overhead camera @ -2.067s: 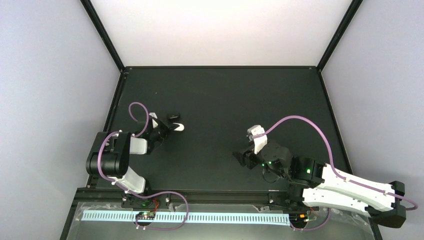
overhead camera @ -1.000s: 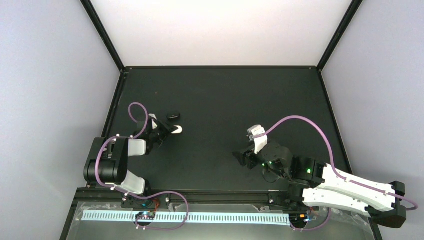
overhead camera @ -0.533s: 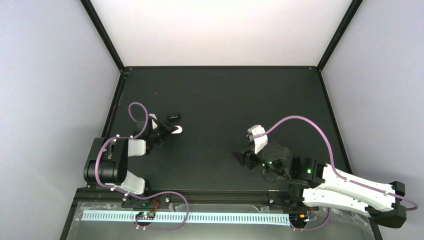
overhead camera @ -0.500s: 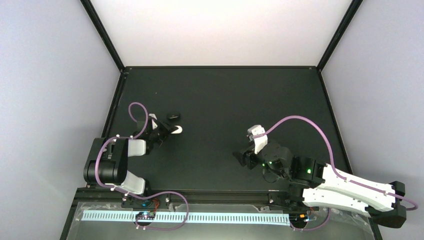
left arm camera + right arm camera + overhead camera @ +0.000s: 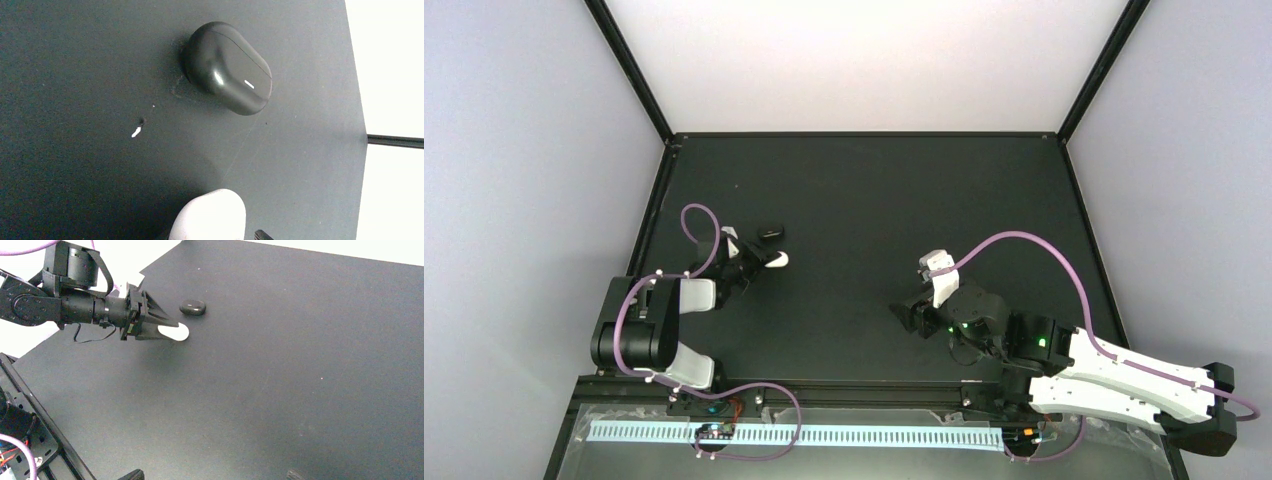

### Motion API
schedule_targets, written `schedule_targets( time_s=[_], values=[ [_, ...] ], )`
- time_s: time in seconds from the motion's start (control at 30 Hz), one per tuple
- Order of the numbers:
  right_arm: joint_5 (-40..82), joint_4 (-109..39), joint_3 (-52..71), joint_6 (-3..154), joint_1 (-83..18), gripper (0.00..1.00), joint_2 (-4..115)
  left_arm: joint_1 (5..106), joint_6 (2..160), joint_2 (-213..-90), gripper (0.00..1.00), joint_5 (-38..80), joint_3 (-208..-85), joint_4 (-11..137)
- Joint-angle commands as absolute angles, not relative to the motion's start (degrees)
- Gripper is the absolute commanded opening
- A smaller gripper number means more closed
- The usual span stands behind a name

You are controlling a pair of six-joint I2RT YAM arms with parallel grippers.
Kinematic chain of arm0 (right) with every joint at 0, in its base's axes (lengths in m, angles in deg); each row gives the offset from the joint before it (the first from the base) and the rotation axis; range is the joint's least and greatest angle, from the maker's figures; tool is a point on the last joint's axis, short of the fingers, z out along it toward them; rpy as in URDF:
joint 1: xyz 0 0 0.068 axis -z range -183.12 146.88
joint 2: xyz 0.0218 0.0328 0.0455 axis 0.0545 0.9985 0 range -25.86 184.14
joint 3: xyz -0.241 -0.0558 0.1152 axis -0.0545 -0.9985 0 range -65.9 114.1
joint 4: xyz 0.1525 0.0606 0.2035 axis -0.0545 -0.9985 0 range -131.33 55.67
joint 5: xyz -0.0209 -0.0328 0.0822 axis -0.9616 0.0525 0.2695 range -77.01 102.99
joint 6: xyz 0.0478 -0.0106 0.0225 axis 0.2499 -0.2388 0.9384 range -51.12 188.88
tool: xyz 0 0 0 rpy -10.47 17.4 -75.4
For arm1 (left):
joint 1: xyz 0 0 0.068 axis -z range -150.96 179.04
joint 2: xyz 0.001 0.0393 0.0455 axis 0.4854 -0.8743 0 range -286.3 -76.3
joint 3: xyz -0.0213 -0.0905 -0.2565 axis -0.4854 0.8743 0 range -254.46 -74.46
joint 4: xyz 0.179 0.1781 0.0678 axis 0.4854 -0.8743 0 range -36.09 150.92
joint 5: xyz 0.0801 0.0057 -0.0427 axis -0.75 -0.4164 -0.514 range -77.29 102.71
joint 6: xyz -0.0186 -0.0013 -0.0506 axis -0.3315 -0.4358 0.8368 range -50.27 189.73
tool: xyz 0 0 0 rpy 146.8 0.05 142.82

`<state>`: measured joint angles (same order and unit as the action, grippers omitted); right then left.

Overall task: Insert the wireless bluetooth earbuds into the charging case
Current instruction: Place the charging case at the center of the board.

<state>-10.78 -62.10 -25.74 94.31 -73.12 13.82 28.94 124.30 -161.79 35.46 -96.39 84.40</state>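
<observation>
- The case [image 5: 227,67] just ahead of the left tool [image 5: 172,331] is smooth black plastic with a soft sheen. A bright glint sits on its rounded shoulder.
- The tabletop [image 5: 75,60] under that tool is matt black and finely grainy, marked by a pale fleck and faint hairline scratches.
- The white rounded piece [image 5: 210,217] at the tool's tip is smooth plastic, satin rather than shiny.
- The tool's fingers [image 5: 150,312] are dull black plastic.
- The purple cable [image 5: 1024,240] has a smooth, slightly glossy sheath.
</observation>
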Motion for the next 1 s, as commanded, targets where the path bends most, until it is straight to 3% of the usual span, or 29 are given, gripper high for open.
schedule_targets(
  time_s=[0.0, 0.43, 0.73, 0.97],
  values=[
    [-11.0, -60.1, -24.9, 94.1, -73.2, 0.73, 13.5, 28.4, 122.5, -161.4, 0.41, 32.2, -96.0, 78.3],
    [-10.6, -60.0, -24.8, 94.0, -73.2, 0.73, 13.3, 28.2, 121.0, -157.8, 0.47, 29.6, -96.1, 72.1],
    [-10.6, -60.0, -25.1, 93.9, -73.2, 0.73, 12.6, 27.8, 118.8, -155.1, 0.57, 28.7, -96.9, 66.4],
    [-10.6, -60.5, -25.0, 94.1, -73.1, 0.73, 12.2, 27.9, 118.1, -146.8, 0.62, 27.0, -97.5, 59.5]
  ],
)
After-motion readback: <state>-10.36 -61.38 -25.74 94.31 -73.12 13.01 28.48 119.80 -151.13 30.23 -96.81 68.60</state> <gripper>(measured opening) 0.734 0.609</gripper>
